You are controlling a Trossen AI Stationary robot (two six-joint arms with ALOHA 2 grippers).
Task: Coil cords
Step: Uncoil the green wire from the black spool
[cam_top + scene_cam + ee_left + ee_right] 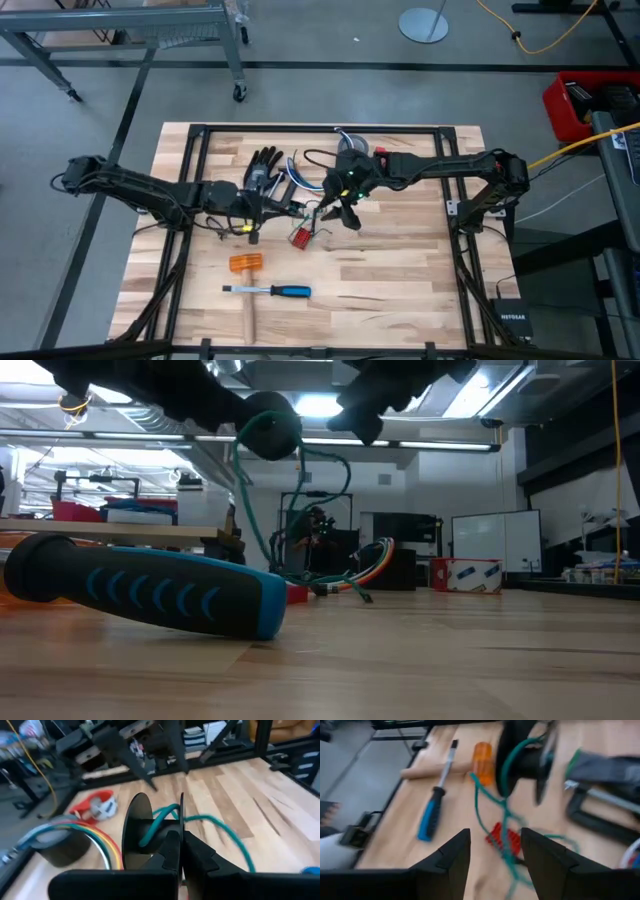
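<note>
While the left gripper (175, 851) clamps one black spool (140, 827) wound with green cord (220, 827), the right gripper (492, 852) hangs open above.

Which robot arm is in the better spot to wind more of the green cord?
Probably the right. The left pincer is busy, shut on the black spool the green cord wraps around. The right pincer is open, hovering just above the loose cord near the red piece.

Wooden table (400, 270) carries a black glove (262, 166), a coloured cord bundle (289, 164), an orange-headed mallet (246, 268), a blue-handled screwdriver (270, 291) and a small red item (300, 237).
</note>
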